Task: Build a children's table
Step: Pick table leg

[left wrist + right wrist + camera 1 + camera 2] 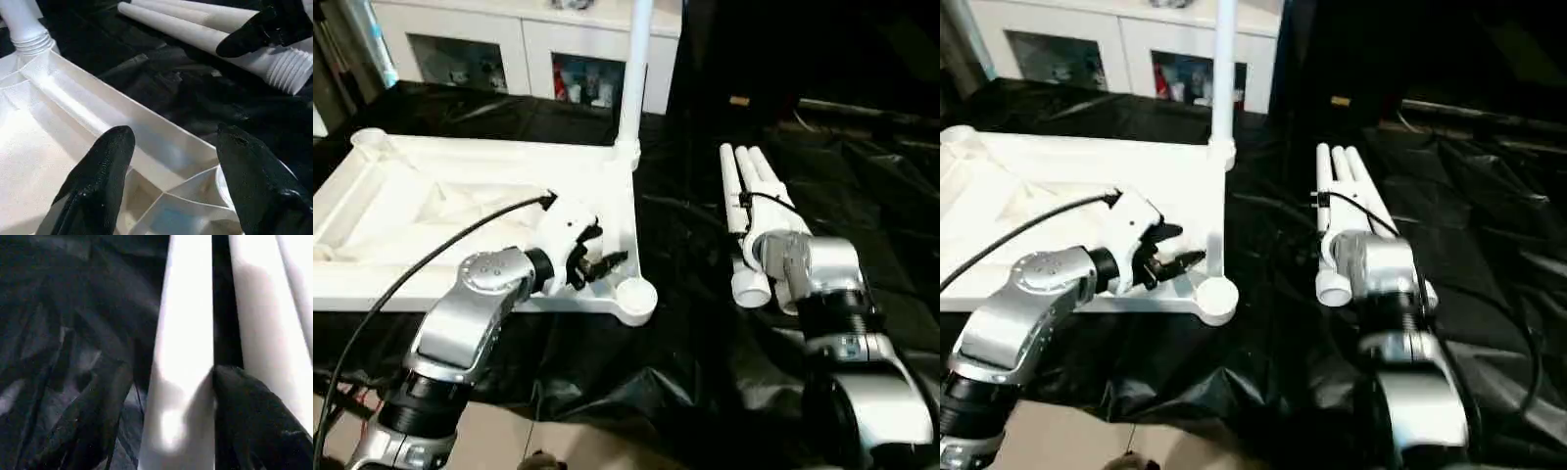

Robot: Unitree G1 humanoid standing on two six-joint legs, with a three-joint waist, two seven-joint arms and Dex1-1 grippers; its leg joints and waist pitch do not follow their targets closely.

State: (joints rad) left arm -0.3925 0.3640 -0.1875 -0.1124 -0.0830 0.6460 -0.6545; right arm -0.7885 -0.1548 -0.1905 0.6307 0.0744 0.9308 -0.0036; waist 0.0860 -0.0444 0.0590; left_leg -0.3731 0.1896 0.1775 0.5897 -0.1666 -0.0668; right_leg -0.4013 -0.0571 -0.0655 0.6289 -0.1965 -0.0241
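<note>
The children's table top (431,211) lies upside down on the left, white, ribbed side up. One leg (634,69) stands upright in its far right corner. Three loose legs (752,186) lie side by side on the black sheet to the right. My left gripper (599,260) hovers open over the top's near right part, just short of the empty round corner socket (637,295). In the left wrist view its fingers (100,176) straddle the rim (146,132) with nothing held. My right gripper (266,24) is down on the near ends of the loose legs, with one leg (186,347) running right under it.
A crinkled black sheet (685,323) covers the work surface. A white cabinet with glass doors (509,44) stands behind the table top. A black cable (431,259) runs along my left forearm. Pale floor (499,436) shows at the sheet's near edge.
</note>
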